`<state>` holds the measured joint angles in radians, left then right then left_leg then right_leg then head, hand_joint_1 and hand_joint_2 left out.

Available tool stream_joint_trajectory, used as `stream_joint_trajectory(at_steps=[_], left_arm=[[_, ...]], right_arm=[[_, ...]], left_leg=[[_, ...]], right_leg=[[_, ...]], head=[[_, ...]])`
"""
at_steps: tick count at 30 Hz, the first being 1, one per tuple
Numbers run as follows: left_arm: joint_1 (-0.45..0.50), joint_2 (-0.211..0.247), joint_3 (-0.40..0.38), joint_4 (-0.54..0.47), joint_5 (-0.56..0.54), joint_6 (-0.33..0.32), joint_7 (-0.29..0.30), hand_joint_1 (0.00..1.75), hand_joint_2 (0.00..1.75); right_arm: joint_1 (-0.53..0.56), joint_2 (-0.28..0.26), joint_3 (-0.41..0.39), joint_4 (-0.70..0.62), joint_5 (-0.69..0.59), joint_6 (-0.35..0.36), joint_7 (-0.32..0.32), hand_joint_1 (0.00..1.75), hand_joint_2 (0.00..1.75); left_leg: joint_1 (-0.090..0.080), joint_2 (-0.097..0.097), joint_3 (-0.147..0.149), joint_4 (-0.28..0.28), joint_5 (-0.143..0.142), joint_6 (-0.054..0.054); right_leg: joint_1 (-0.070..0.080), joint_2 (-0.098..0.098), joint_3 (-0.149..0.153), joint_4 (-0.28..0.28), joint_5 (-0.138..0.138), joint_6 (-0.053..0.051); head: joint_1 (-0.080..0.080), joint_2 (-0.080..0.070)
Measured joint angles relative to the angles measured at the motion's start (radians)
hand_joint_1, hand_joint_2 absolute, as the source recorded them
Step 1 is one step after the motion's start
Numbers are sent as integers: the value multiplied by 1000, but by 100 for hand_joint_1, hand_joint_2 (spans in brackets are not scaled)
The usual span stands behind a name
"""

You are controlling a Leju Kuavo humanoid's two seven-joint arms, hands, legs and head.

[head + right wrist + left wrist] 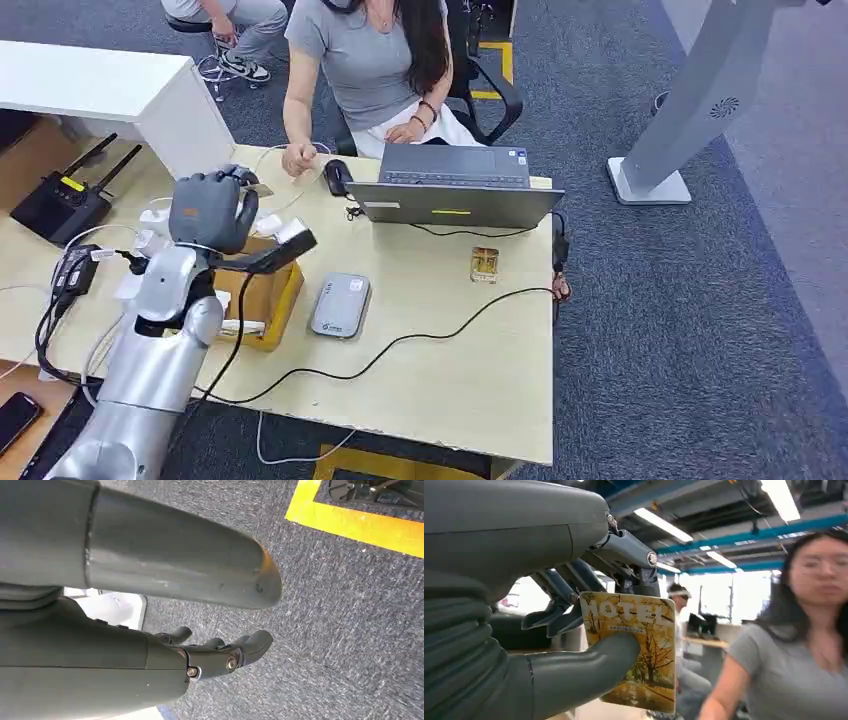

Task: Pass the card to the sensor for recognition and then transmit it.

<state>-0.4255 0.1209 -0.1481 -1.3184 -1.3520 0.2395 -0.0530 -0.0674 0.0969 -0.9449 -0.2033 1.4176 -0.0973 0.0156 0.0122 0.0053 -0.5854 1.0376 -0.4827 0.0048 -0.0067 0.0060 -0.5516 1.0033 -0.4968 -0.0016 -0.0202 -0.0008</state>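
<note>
My left hand [212, 208] is raised over the left side of the desk and pinches a yellow hotel card [640, 650] between its thumb and fingers [569, 615]. The card's edge [259, 189] pokes out of the hand toward a person's hand [298, 158] resting on the desk a short way beyond it. The grey flat card sensor [340, 305] lies on the desk, nearer to me and to the right of the hand. My right hand [220, 655] hangs over the grey carpet with its fingers loosely apart, holding nothing.
A person in a grey shirt [365, 60] sits behind the desk at an open laptop [455, 190]. A cardboard box [262, 295] stands under my left forearm. Cables [400, 340], a mouse [336, 176], a small amber item [485, 263] and a router [62, 205] lie around.
</note>
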Motion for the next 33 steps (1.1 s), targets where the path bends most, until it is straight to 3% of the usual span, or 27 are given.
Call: stream_joint_trajectory(at_steps=[6,17,21,33], left_arm=[[70,-33,-87,-9,-22,-36,22,175,175],[95,-53,-141,7,-41,-92,42,175,175],[94,-58,-159,64,-59,-124,53,175,175],[92,-66,-188,181,-74,-135,61,175,175]], right_arm=[[0,0,0,2,-1,0,1,0,0],[1,0,0,5,0,3,0,0,0],[0,0,0,7,5,6,0,0,0],[1,3,0,7,8,7,-2,0,0]], left_leg=[[0,0,0,0,0,0],[0,0,0,0,0,0],[0,0,0,0,0,0],[0,0,0,0,0,0]], right_leg=[[0,0,0,0,0,0],[0,0,0,0,0,0],[0,0,0,0,0,0],[0,-1,0,0,0,0]], head=[[0,0],[0,0],[0,0],[0,0]])
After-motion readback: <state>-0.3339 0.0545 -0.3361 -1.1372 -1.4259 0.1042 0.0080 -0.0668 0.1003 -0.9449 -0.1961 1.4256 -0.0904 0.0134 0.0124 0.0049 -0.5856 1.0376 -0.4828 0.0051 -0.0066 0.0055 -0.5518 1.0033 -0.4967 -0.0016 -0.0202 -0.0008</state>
